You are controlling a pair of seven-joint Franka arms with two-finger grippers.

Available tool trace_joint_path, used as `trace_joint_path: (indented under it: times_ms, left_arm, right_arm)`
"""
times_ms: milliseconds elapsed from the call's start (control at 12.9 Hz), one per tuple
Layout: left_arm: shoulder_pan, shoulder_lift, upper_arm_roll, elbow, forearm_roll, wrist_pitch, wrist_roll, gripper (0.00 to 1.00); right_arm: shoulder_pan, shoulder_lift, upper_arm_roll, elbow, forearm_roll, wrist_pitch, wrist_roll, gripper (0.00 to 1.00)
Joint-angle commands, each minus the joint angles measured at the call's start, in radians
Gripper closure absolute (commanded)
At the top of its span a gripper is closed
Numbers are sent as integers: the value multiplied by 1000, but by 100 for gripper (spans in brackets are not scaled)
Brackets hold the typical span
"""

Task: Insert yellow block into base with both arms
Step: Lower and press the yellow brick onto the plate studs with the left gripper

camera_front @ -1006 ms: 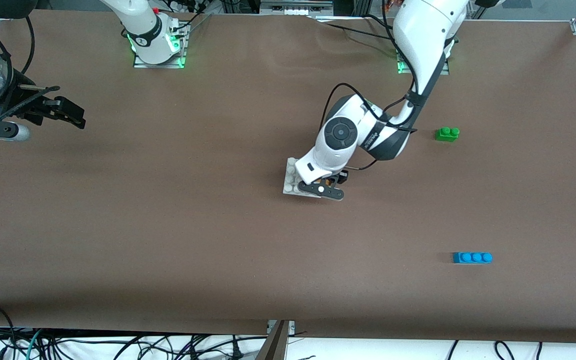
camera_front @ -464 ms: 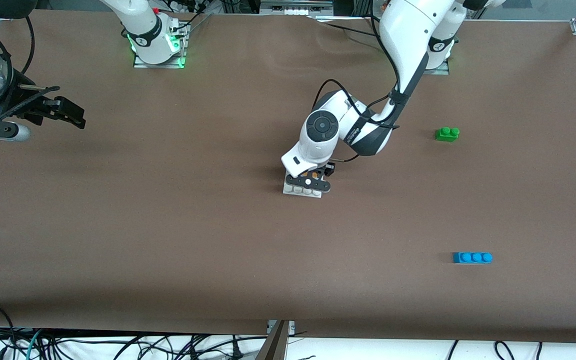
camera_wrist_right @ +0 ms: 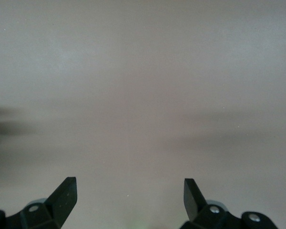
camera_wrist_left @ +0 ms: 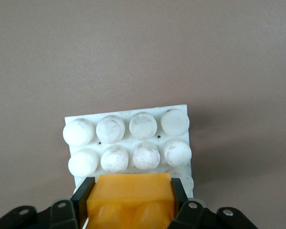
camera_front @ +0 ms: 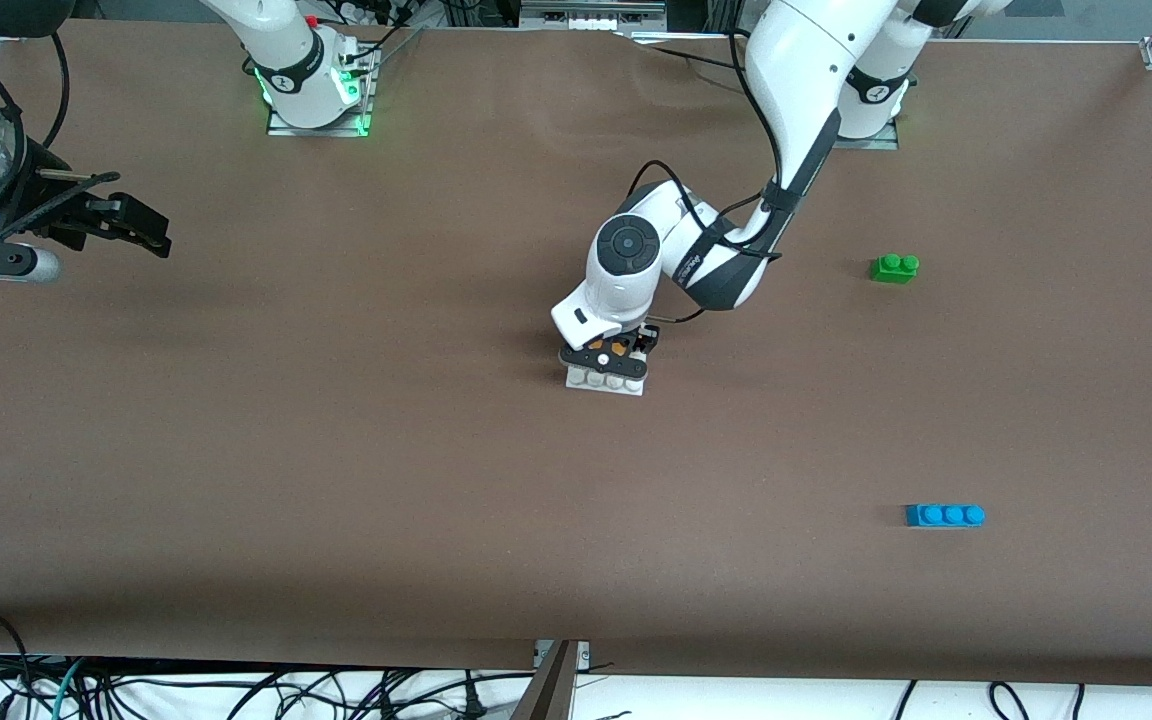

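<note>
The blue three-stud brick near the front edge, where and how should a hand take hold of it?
Grip the blue brick across its two long flat sides, coming straight down from above. It lies flat and alone on the table, studs up, so the round studs give poor purchase while the long sides are parallel and free. The fingers should probably straddle the middle stud for balance.

text: none readable | left arm [camera_front: 706, 270]: small dark marking on the white forearm link, possibly a maker's name, too small to read | right arm [camera_front: 281, 60]: round emblem on the base link, no letters made out | bricks, plate, table: no print seen
</note>
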Motion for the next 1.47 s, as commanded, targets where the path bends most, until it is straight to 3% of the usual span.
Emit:
trace_joint_path:
  times_ms: [0,1393]
  left_arm:
    - [-16,15,13,29,29,-2,-26,72]
    - [-21,16,13,6,31,-2,-78,70]
  right_arm:
    - [-4,3,3,21,5,-20,2,1]
    - [-4,5,3,21,5,-20,2,1]
